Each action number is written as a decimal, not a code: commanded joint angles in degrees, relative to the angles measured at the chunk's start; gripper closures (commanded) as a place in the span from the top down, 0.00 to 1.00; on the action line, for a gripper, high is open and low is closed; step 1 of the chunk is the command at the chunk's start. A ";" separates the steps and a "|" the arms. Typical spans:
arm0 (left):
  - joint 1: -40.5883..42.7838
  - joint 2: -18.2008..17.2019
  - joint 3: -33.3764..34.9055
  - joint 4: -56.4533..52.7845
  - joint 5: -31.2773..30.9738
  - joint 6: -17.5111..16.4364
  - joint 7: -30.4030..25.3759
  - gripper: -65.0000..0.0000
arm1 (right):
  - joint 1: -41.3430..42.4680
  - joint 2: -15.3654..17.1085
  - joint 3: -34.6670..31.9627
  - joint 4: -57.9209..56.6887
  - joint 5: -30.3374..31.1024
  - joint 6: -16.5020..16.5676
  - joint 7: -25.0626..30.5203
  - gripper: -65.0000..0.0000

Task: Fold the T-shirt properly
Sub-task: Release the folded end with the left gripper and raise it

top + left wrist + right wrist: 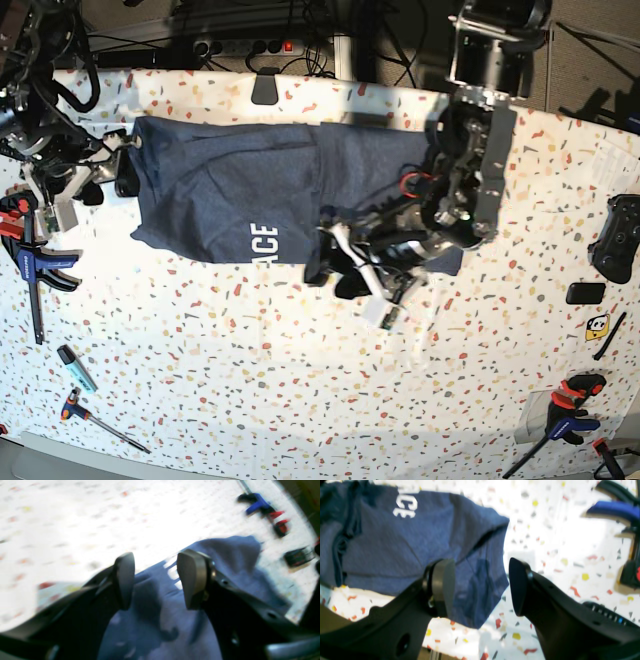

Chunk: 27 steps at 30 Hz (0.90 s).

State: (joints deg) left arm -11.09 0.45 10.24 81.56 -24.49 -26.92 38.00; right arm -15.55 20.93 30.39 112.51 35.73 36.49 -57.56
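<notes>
The T-shirt (240,190) lies spread across the back of the table, navy with white lettering (263,243) facing up. My left gripper (157,580) hovers open over rumpled cloth (160,620) near the lettering; in the base view this gripper (335,268) sits at the shirt's front edge, right of centre. At the shirt's left end, my right gripper (481,587) is open astride a corner of the cloth (407,542), with one fingertip (442,587) over the fabric and the other over bare table. In the base view the right gripper (125,163) is beside that left edge.
Blue and red clamps (30,265) lie at the table's left edge, with a marker (75,368) and a screwdriver (100,420) toward the front. A game controller (615,235), a small black device (585,293) and another clamp (560,415) are on the right.
</notes>
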 commanded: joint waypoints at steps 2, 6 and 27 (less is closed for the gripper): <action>-0.48 -1.70 -0.09 1.86 -1.11 -0.26 -0.42 0.46 | 0.42 0.81 0.42 1.09 0.52 0.61 -0.24 0.52; 1.64 -5.31 -0.17 2.25 -1.16 -0.07 -0.31 0.46 | 0.17 0.81 0.39 0.98 1.03 0.61 -0.55 0.52; 25.31 -9.22 -28.92 22.69 -7.10 -2.27 0.59 0.46 | 0.15 7.74 0.42 -9.22 9.90 2.54 -5.11 0.52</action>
State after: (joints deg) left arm 14.59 -8.40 -18.39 103.20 -30.72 -28.77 39.55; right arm -15.73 27.68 30.35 102.61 44.77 38.30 -63.48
